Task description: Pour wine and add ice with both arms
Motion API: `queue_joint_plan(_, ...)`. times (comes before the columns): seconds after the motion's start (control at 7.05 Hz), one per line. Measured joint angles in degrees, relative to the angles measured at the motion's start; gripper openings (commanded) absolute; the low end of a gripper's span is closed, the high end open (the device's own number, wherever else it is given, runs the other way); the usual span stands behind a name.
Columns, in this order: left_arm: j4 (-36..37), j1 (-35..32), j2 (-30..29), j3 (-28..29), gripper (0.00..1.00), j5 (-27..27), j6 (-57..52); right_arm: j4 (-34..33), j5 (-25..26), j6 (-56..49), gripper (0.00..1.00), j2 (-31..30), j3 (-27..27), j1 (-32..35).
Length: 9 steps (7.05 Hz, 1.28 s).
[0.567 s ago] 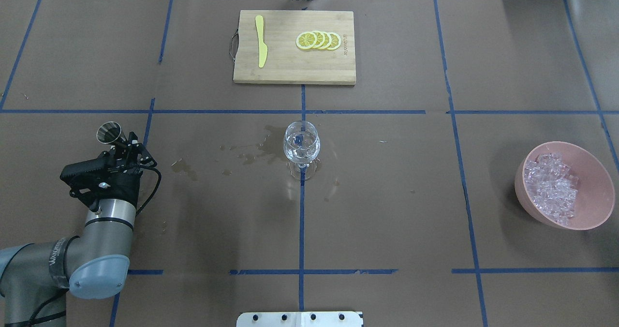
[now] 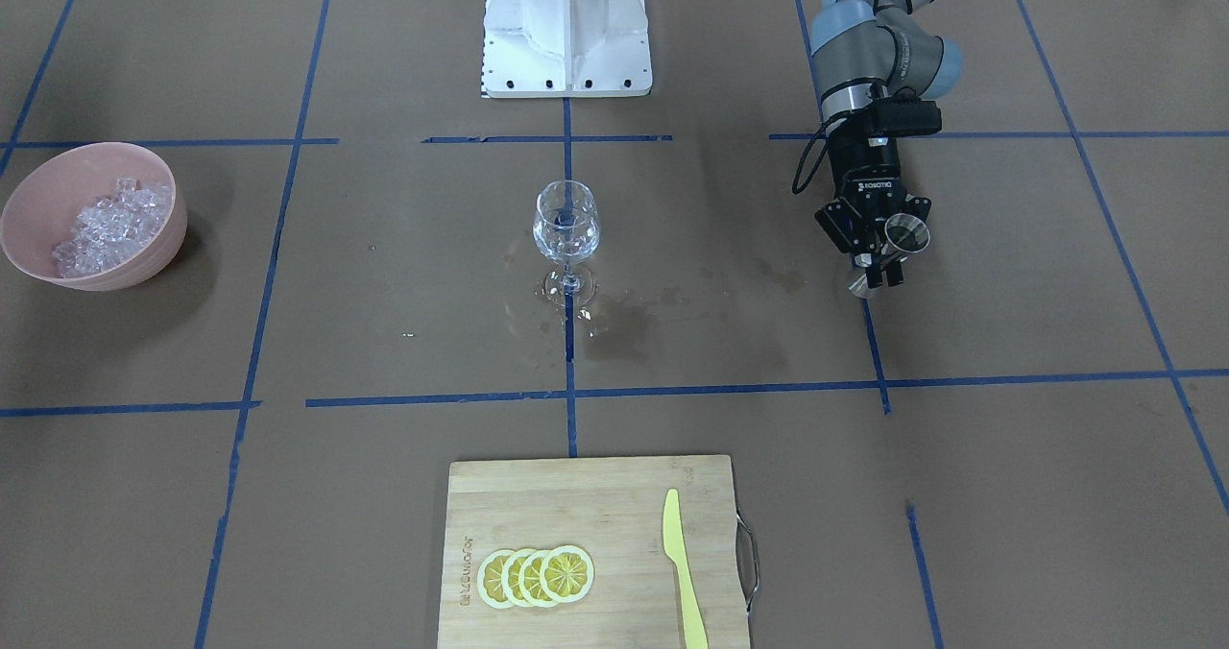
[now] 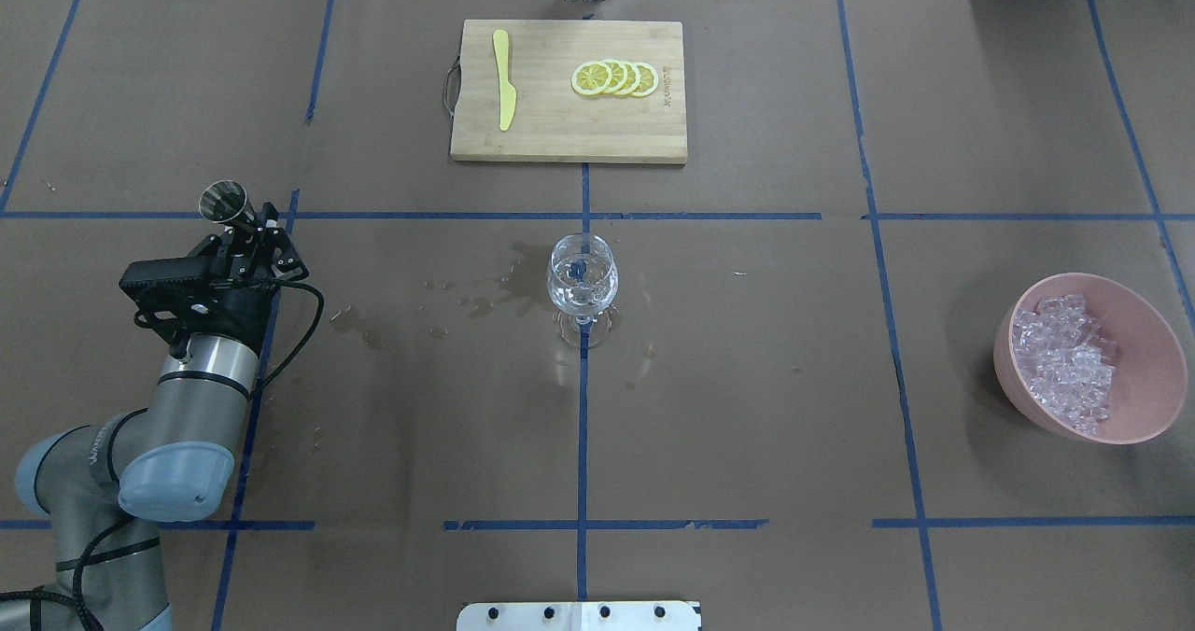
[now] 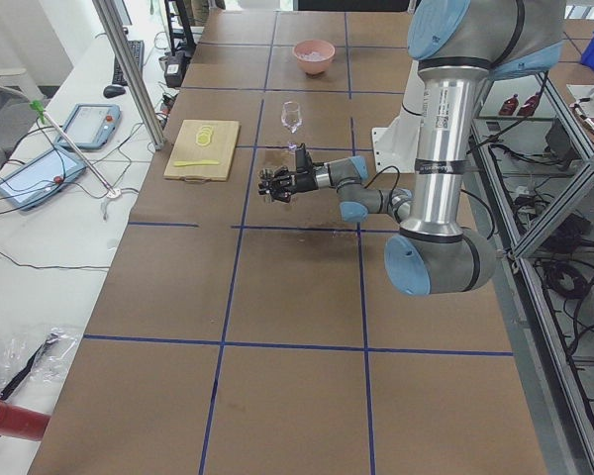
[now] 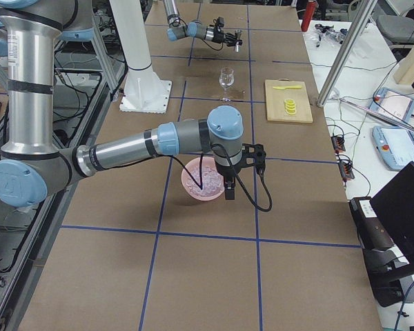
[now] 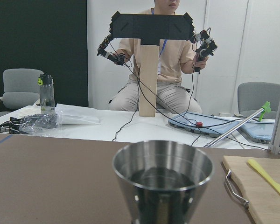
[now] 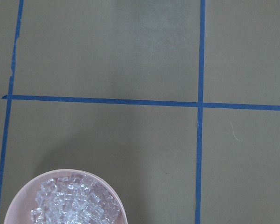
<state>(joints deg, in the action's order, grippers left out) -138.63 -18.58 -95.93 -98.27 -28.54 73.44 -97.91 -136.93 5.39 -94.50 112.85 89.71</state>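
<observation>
Status: pour step not yet begun; ice step not begun.

- Left gripper (image 3: 241, 225), left edge of the overhead view: jaws clamped on a steel cup (image 3: 222, 202), held roughly upright and well apart from the wine glass (image 3: 582, 281). In the left wrist view the cup's inside is dark; whether any liquid is in it cannot be told.
- Wine glass stands upright at the centre of the surface (image 3: 747, 407), on a blue tape line. The bowl of the glass glints as if it holds some clear liquid, but the level is unclear. No cubes can be made out in it.
- Wet patches (image 3: 485, 295) lie on the surface just left of the glass in the overhead view, so some liquid likely missed.
- Ice (image 3: 1064, 360): all of it sits heaped in the pink bowl (image 3: 1146, 360) at the right edge of the overhead view, far from the glass. Small clear cubes, whitish where they catch the light, piled toward the bowl's left side, with bare pink wall showing on the right.
- Right gripper (image 5: 228, 193) hangs over the bowl in the right side view only; whether its jaws are open or closed cannot be told. Its wrist camera shows the bowl at lower left of frame.

Remaining: pour from the cup into the glass, pick up ice, carry it to the glass, drop it in.
</observation>
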Motion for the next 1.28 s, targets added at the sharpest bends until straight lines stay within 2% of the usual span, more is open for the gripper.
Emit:
queue_joint_plan(0.57,-0.7,0.0,-0.6,0.3,0.0,-0.2,-1.7,-0.2,-0.4,0.4,1.0,-0.4,0.7,-0.3)
queue_joint_plan(1.28,-0.7,0.8,-8.3,0.1,0.0,-1.2,-12.5,-0.2,-0.4,0.5,1.0,0.1,1.0,-0.4)
